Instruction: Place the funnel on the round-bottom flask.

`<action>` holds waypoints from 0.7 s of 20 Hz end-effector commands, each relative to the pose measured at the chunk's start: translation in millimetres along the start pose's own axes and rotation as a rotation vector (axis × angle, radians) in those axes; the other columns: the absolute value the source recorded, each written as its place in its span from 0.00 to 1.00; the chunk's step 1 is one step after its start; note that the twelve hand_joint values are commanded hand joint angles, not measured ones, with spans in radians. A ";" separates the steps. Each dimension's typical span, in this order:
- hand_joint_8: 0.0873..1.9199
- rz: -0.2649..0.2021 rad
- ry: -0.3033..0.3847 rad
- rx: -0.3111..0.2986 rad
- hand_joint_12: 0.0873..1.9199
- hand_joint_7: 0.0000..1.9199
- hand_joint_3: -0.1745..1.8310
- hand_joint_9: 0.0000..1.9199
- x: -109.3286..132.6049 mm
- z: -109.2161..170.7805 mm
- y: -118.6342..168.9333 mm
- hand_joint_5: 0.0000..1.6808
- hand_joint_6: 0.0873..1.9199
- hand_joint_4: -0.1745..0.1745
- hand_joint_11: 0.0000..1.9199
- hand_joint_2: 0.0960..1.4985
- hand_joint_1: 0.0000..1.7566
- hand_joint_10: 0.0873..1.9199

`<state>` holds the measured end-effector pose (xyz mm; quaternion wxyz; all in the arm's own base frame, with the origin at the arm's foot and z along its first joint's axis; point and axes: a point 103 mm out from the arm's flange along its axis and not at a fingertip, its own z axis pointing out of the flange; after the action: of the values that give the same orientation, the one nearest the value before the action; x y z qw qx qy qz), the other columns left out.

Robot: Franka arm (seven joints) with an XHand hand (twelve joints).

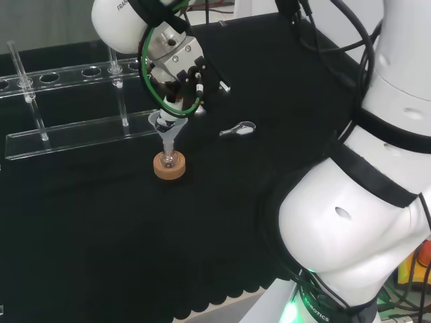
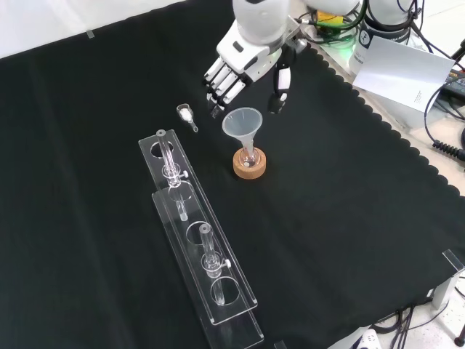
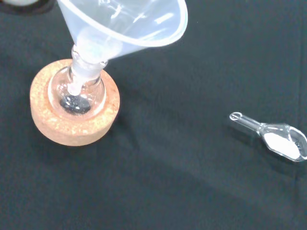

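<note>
- The funnel [image 2: 244, 125] is clear plastic with a wide cone and a narrow stem; in the front view, upper centre, its stem sits in the neck of the flask [image 2: 249, 155].
- The flask is small, round-bottomed, clear glass, seated in a cork ring [image 2: 249, 166].
- The wrist view shows the funnel [image 3: 125, 23] tilted a little in the flask's neck [image 3: 80, 91] and something dark at the flask's bottom.
- The hand [image 2: 240, 65] hangs just above and behind the funnel in the front view, fingers straight and spread, thumb apart, holding nothing.
- In the head view the hand [image 1: 176, 64] stands right over the funnel [image 1: 166, 125], upper centre-left.
- The surface [image 2: 349, 218] is black cloth with a scalloped edge; cables and a white sheet lie beyond it at the front view's upper right.
- A small glass scoop [image 2: 187, 115] with white powder lies left of the funnel in the front view; the wrist view shows the powder plainly.
- A clear rack [image 2: 200, 243] runs across the front view's lower centre, with two glass tubes standing in it.
</note>
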<state>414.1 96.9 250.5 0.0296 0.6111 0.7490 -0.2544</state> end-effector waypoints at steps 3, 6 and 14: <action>0.35 0.091 0.125 -0.119 0.71 0.10 0.28 0.20 -65.9 -17.7 -45.8 0.18 0.00 0.32 0.13 0.42 0.37 0.34; 0.35 0.124 0.142 -0.115 0.71 0.11 0.28 0.20 -86.1 -10.7 -51.6 0.18 0.00 0.33 0.13 0.43 0.38 0.34; 0.34 0.182 0.207 -0.122 0.70 0.13 0.29 0.22 -124.4 9.8 -53.5 0.20 0.00 0.32 0.14 0.44 0.40 0.33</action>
<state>394.6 3.7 310.1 0.0270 0.6799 0.7148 -0.1612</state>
